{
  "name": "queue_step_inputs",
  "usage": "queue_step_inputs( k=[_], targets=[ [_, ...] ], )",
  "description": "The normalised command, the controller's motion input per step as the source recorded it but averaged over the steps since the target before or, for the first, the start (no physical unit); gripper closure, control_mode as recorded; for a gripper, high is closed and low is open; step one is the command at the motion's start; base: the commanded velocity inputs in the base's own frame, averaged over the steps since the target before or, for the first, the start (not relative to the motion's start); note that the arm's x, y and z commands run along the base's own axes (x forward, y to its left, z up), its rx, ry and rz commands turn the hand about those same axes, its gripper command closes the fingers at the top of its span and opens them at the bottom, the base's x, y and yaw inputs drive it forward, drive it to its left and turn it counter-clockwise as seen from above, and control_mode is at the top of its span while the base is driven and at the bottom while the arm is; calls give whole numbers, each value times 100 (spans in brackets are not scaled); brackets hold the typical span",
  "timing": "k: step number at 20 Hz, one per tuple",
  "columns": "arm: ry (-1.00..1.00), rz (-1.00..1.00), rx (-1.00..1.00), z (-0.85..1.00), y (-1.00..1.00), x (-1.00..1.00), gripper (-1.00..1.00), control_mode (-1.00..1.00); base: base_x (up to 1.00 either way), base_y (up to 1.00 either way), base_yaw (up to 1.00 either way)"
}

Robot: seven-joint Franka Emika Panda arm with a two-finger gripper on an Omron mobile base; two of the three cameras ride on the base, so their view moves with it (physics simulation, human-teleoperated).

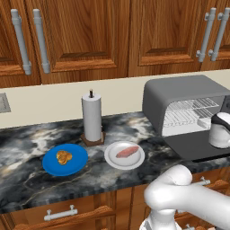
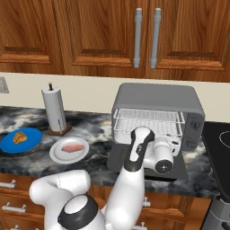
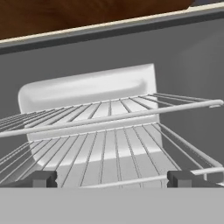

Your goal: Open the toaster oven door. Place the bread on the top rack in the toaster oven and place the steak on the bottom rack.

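oven sits on the dark marble counter against the cream backsplash, right of the paper towel roll. door is dropped flat onto the counter in front of it, cavity open. top rack and bottom rack both bare wire, nothing on either.

gripper is right at the oven mouth, hand over the lowered door, pointing into the cavity. hand view looks along the racks to the pale back wall; fingertips sit far apart at the frame's lower corners, so jaws are wide and hold nothing. in the right base view the forearm crosses in front of the oven opening and the white wrist hangs above the door.

bread is on the blue plate, left end of the counter, in front of and left of the towel roll. steak lies on the white plate, just right of the blue plate, between it and the oven. both plates well apart from the gripper.

wooden cabinets with grey bar handles run above, drawers below the counter edge.
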Motion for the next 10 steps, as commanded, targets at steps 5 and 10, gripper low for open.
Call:
queue_step_inputs(
  k=[5,10],
  targets=[
    [1,0,0,0,0,12,-100,-100,0,0,0],
    [9,0,-5,0,0,14,-100,-100,0,0,0]
  ],
)
